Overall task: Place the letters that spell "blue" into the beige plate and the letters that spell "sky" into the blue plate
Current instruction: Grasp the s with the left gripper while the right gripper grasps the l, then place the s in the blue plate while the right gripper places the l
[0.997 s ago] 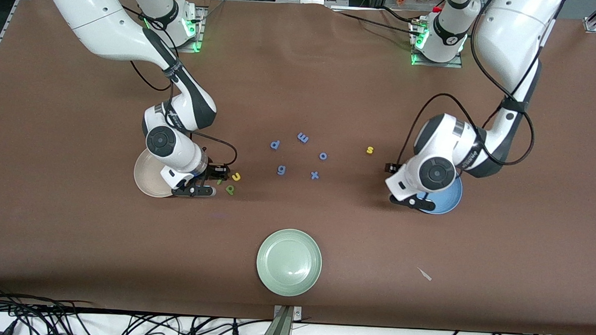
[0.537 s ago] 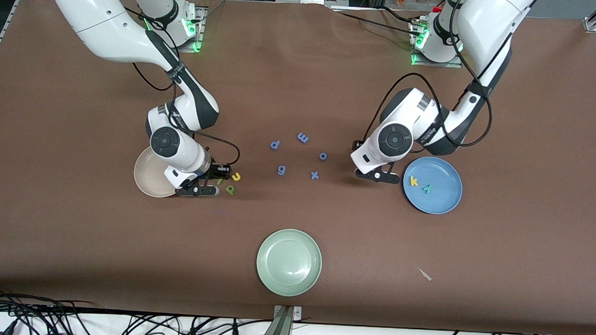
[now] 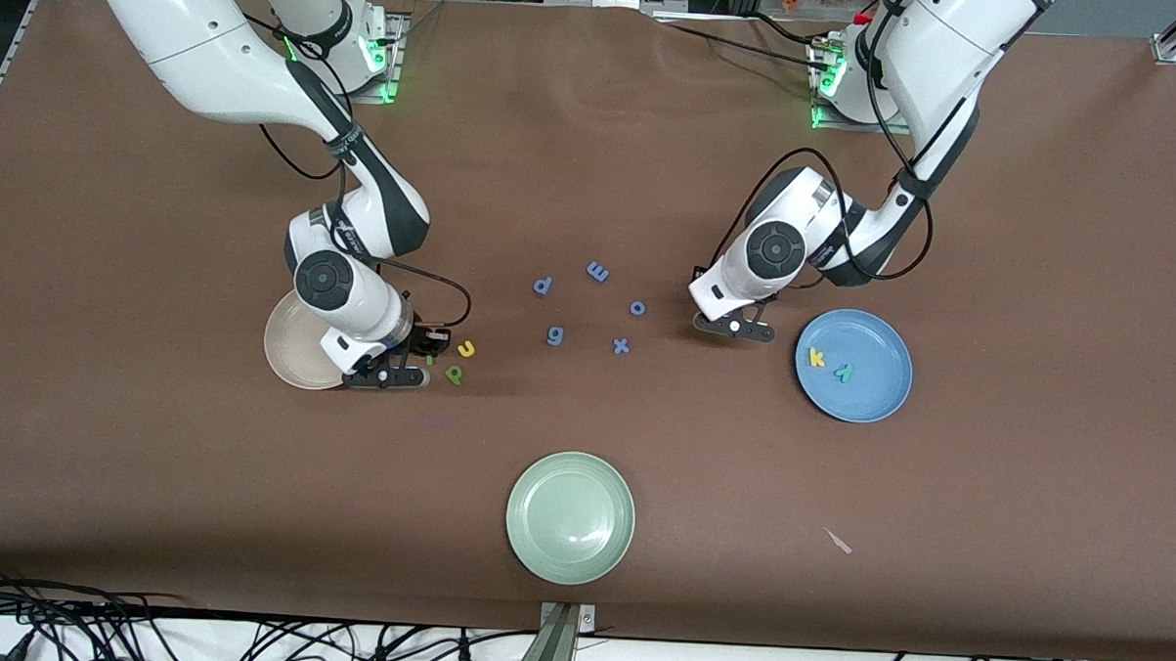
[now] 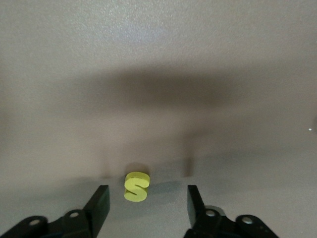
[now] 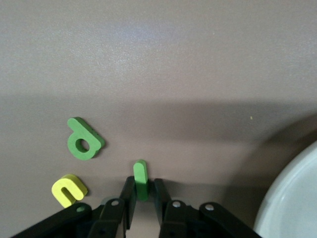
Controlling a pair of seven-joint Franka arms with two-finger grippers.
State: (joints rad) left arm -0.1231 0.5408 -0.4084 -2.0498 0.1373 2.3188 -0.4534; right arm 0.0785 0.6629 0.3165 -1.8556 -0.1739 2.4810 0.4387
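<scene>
My right gripper (image 5: 144,182) is down at the table beside the beige plate (image 3: 289,345), closing on the light green l (image 5: 140,177), which stands on edge between its fingers. The dark green b (image 5: 83,140) and yellow u (image 5: 68,190) lie flat close by. My left gripper (image 4: 147,194) is low over the table beside the blue plate (image 3: 874,399), open, with the yellow s (image 4: 136,187) between its fingers and touching neither. The front view hides the s under that hand. The yellow k (image 3: 817,357) and teal y (image 3: 843,372) lie in the blue plate.
Several all-blue letters (image 3: 598,270) are scattered mid-table between the two hands. A pale green plate (image 3: 570,516) sits nearer the front camera. A small pale scrap (image 3: 838,541) lies near the front edge toward the left arm's end.
My left arm swung from over the blue plate to the yellow s and came down around it, its jaws narrowing. My right gripper's jaws closed in on the light green l.
</scene>
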